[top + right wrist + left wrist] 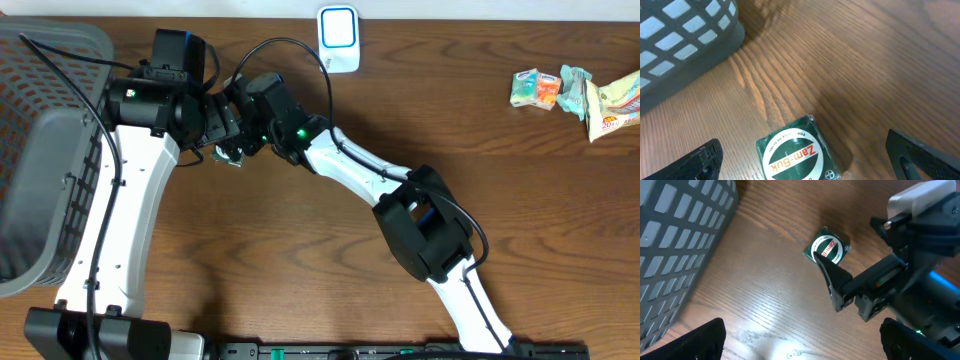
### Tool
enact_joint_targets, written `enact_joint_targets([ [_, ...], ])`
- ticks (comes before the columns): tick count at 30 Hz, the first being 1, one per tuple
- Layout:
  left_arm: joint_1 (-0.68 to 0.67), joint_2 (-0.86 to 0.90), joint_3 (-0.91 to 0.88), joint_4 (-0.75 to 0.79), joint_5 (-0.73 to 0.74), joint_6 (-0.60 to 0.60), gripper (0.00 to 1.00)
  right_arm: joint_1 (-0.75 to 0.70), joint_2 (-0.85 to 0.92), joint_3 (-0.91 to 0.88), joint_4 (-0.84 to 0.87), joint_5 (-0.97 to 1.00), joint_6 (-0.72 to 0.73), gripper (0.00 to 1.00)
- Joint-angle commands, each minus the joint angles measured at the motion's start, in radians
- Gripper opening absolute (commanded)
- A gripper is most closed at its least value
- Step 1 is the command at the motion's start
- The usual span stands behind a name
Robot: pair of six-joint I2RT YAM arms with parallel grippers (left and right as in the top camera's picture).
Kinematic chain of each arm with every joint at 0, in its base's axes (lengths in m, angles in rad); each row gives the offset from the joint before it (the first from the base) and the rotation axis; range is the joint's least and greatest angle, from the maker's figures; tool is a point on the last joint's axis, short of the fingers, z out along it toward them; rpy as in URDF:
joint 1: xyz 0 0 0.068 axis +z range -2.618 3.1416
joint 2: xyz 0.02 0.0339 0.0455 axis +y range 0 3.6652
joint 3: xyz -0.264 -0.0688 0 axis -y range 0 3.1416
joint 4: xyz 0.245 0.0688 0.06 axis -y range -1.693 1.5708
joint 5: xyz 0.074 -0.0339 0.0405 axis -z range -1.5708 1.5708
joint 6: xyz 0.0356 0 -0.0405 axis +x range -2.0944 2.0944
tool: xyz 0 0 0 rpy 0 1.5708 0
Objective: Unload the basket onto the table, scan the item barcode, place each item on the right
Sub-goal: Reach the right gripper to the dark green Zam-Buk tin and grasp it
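Beneath the right hand (802, 140) lies the Zam-Buk box (792, 156), seemingly untouched.

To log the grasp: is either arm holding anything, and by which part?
Nothing is held. The Zam-Buk box lies between the right gripper's open fingers; the left gripper is open too.

We see a grey latticed plastic basket (45, 170) at the left edge of the brown wood-grain desk (290, 270). In both wrist views its slotted wall fills the upper left corner. Well apart from it, at the desk's right edge, lie some snack packets: a small green-and-orange pack (535, 89), a crumpled teal wrapper (573, 90) just beside it, and a pale yellow bag (615, 106) cut off by the frame.
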Motion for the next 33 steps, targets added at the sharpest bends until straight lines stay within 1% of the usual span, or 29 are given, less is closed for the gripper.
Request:
enact_joint_targets([
  [1, 0.002, 0.003, 0.009, -0.003, -0.009, -0.012, 0.98, 0.006, 0.009, -0.001, -0.027, -0.048, -0.165, 0.99],
  [2, 0.002, 0.003, 0.009, -0.003, -0.009, -0.012, 0.98, 0.009, 0.009, -0.001, -0.055, -0.051, -0.234, 0.99],
  [6, 0.002, 0.003, 0.009, -0.003, -0.009, -0.012, 0.98, 0.014, 0.023, -0.002, -0.096, -0.051, -0.34, 0.99],
  [13, 0.002, 0.003, 0.009, -0.003, -0.009, -0.012, 0.98, 0.015, 0.074, -0.002, -0.081, -0.067, -0.341, 0.99],
  [19, 0.002, 0.003, 0.009, -0.003, -0.009, -0.012, 0.98, 0.037, 0.096, -0.002, -0.081, -0.092, -0.454, 0.99],
  [21, 0.002, 0.003, 0.009, -0.003, -0.009, -0.012, 0.98, 0.038, 0.098, -0.002, -0.079, -0.091, -0.46, 0.99],
  [22, 0.002, 0.003, 0.009, -0.003, -0.009, -0.012, 0.98, 0.038, 0.101, -0.002, -0.076, -0.079, -0.46, 0.98],
  [23, 0.002, 0.003, 0.009, -0.003, -0.009, -0.012, 0.98, 0.038, 0.103, -0.002, -0.073, -0.07, -0.46, 0.96],
  [25, 0.002, 0.003, 0.009, -0.003, -0.009, -0.012, 0.98, 0.038, 0.106, -0.002, -0.067, -0.051, -0.46, 0.85],
  [27, 0.002, 0.003, 0.009, -0.003, -0.009, -0.012, 0.98, 0.034, 0.108, -0.002, -0.066, -0.048, -0.459, 0.68],
  [29, 0.002, 0.003, 0.009, -0.003, -0.009, -0.012, 0.98, 0.026, 0.108, -0.002, -0.06, -0.043, -0.458, 0.55],
  [31, 0.002, 0.003, 0.009, -0.003, -0.009, -0.012, 0.97, 0.018, 0.108, -0.002, -0.055, -0.01, -0.414, 0.51],
  [33, 0.002, 0.003, 0.009, -0.003, -0.009, -0.012, 0.98, 0.01, 0.108, -0.002, -0.056, 0.002, -0.367, 0.5],
])
